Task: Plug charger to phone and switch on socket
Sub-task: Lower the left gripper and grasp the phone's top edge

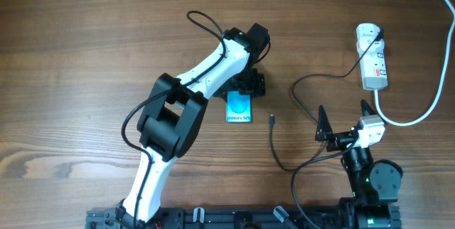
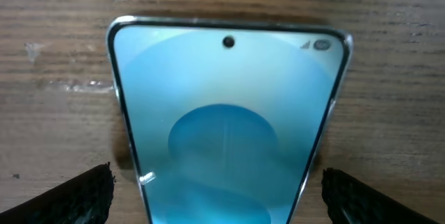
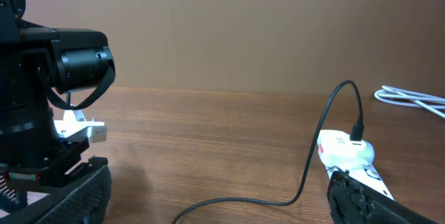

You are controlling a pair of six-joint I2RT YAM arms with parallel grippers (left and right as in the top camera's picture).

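Phone [image 1: 239, 107], centre frame on the table [image 1: 71, 80], straddled by the wide left hand [image 1: 245, 87]; right hand [image 1: 343, 115] wide, empty; an off-centre squeeze could skid it from the charger tip [image 1: 272, 119] lying nearby.

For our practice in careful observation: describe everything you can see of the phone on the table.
The phone is a slim rectangle with a cyan screen, a thin silvery frame, a punch-hole camera at one short end and dark "Galaxy S25" lettering at the other. It lies flat, screen up, on the wooden table. The open left gripper straddles it without touching; nothing is plugged in.
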